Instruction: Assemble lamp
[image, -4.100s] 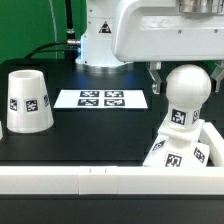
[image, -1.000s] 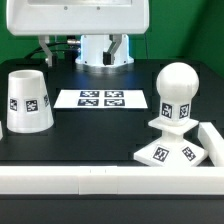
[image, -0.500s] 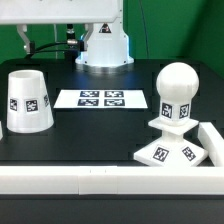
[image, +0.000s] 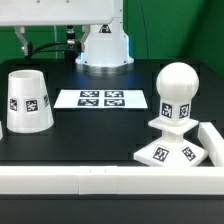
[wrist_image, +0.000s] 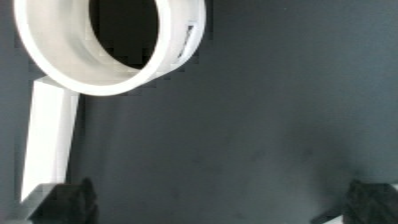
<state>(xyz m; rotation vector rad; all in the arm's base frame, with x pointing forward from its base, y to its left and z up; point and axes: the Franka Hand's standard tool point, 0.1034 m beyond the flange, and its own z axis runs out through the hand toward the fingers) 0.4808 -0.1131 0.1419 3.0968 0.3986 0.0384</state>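
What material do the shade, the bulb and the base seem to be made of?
The shade, bulb and base all look like white plastic: smooth, opaque surfaces with only a soft sheen, which suggests a matte finish. Printed black-and-white tags sit on each, probably paper stickers. The wrist view shows the shade's thin, even rim, consistent with moulded or printed plastic.

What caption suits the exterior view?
Bulb standing on base, shade apart beside marker board, on black table.

The shade (image: 28, 101) is just inside the exterior view's left edge at nine o'clock; the wrist view crops its rim (wrist_image: 111, 50). Only two end effector fingertips (wrist_image: 59, 203) show, but its spread is clearly wide
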